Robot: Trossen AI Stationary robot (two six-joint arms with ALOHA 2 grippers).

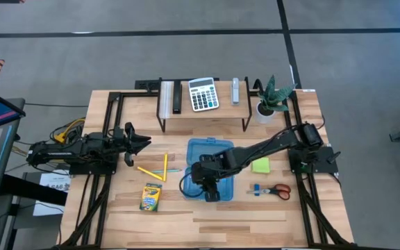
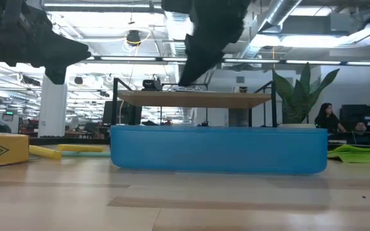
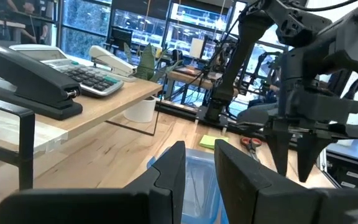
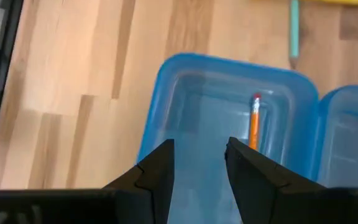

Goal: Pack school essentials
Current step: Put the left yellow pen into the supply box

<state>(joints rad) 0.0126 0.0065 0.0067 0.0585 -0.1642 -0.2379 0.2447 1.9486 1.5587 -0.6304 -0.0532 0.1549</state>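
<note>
Item: loose pencils (image 1: 156, 170), yellow and one pale green, lying on the bare wood at centre-left of the high view. The yellow ones form a shallow V; one runs nearly upright in the frame, the other slants from upper left to lower right. They lie just left of the blue case (image 1: 198, 154).

Item: orange pencil (image 4: 253, 128), already inside the case's open tray, long axis along the tray's length, directly ahead of the right wrist camera.

Item: crayon box (image 1: 151, 197), lower left of centre, below the pencils and apart from them.

Item: lime-green sticky-note pad (image 1: 260, 165), just right of the case; red-handled scissors (image 1: 278, 189) with the tiny blue piece (image 1: 256, 189) beside them, lower right.

Right gripper (image 1: 212, 189): hanging over the lower part of the case, fingers parted, nothing between them. The loose pencils lie to its left in the high view, a short way off; the pad and scissors lie to its right.

Left gripper (image 1: 143, 143): parked at centre-left, pointing toward the case, fingers drawn close with a thin gap and empty. The pencils sit just below and right of its tips, so by judgement it is the nearer arm for them; a grasp would want the fingers set across each pencil's length.
</note>
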